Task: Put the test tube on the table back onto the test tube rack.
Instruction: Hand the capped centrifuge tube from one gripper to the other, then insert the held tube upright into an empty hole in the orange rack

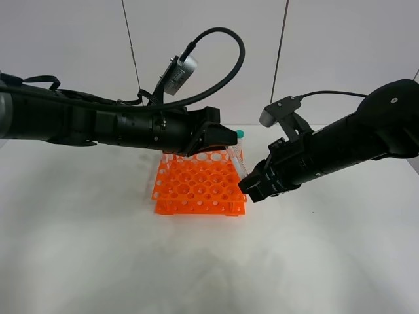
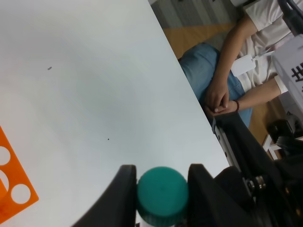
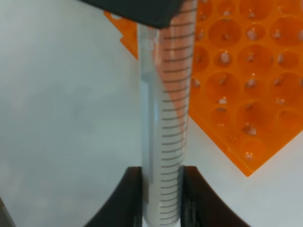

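A clear graduated test tube (image 1: 236,157) with a teal cap (image 1: 240,133) hangs tilted over the right rear corner of the orange test tube rack (image 1: 200,183) on the white table (image 1: 98,248). My left gripper (image 1: 230,139) is shut on its cap end; in the left wrist view the cap (image 2: 162,194) sits between the black fingers (image 2: 124,198). My right gripper (image 1: 247,185) is shut on the tube's lower part; the right wrist view has the tube (image 3: 165,123) rising from its fingers (image 3: 196,198), with the rack (image 3: 246,71) beside it. The tapered tip is hidden.
In the left wrist view, a corner of the rack (image 2: 9,189) shows. A seated person (image 2: 227,90) is just beyond the table edge (image 2: 189,90). A white panelled wall (image 1: 209,39) stands behind the table.
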Available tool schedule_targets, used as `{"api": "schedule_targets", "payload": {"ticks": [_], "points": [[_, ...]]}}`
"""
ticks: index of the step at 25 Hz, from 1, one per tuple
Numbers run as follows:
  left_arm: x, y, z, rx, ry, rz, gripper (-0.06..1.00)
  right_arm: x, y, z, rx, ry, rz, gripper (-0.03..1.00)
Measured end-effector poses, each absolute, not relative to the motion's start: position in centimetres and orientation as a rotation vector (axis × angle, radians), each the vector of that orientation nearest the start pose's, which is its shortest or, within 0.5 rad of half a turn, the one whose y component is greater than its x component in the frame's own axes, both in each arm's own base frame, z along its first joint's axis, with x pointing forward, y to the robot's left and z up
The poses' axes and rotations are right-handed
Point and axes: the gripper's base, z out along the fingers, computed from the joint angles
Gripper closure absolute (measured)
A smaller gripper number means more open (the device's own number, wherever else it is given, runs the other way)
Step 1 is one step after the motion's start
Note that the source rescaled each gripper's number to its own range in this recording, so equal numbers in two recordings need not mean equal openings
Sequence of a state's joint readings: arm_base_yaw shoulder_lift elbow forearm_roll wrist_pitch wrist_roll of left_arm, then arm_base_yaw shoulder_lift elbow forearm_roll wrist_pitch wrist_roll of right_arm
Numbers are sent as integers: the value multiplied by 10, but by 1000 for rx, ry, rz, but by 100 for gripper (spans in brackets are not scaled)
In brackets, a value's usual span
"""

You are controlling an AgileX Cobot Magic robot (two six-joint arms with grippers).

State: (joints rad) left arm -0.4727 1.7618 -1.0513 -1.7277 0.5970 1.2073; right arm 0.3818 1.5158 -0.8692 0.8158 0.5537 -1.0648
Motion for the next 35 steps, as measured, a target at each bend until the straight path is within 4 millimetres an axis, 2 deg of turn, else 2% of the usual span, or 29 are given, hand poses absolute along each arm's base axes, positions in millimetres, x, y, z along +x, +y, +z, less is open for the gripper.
{"api": "schedule_targets", "payload": {"ticks": [3,4,5,7,8,10,11,14,18,24,26,30,35], "points": [[310,-215,227,300,2214,-1209,94,261,142,224,-1016,2285,517,94],[310,-215,227,300,2214,-1209,94,261,142,224,-1016,2285,517,88],[309,-215,227,303,2213,-1215,94,261,142,224,-1015,2284,516,77],[309,-216,227,305,2212,-1218,94,261,142,224,-1014,2283,513,36],[309,-216,227,305,2212,-1218,94,262,142,224,-1011,2281,510,20],[309,-216,227,304,2212,-1217,94,262,142,226,-1005,2272,499,5],[309,-216,227,303,2213,-1215,94,261,141,228,-1000,2270,496,2],[310,-215,227,297,2215,-1204,94,256,138,237,-974,2277,491,-2],[311,-214,226,286,2218,-1185,94,247,130,252,-945,2331,446,-3],[311,-214,226,280,2220,-1182,94,254,125,305,-881,2401,363,-3],[311,-214,226,276,2222,-1184,94,260,120,314,-804,2465,320,-3],[311,-214,226,258,2228,-1193,94,280,104,309,-604,2600,195,-3],[311,-214,226,255,2229,-1194,94,301,69,286,-386,2752,53,-3]]}}
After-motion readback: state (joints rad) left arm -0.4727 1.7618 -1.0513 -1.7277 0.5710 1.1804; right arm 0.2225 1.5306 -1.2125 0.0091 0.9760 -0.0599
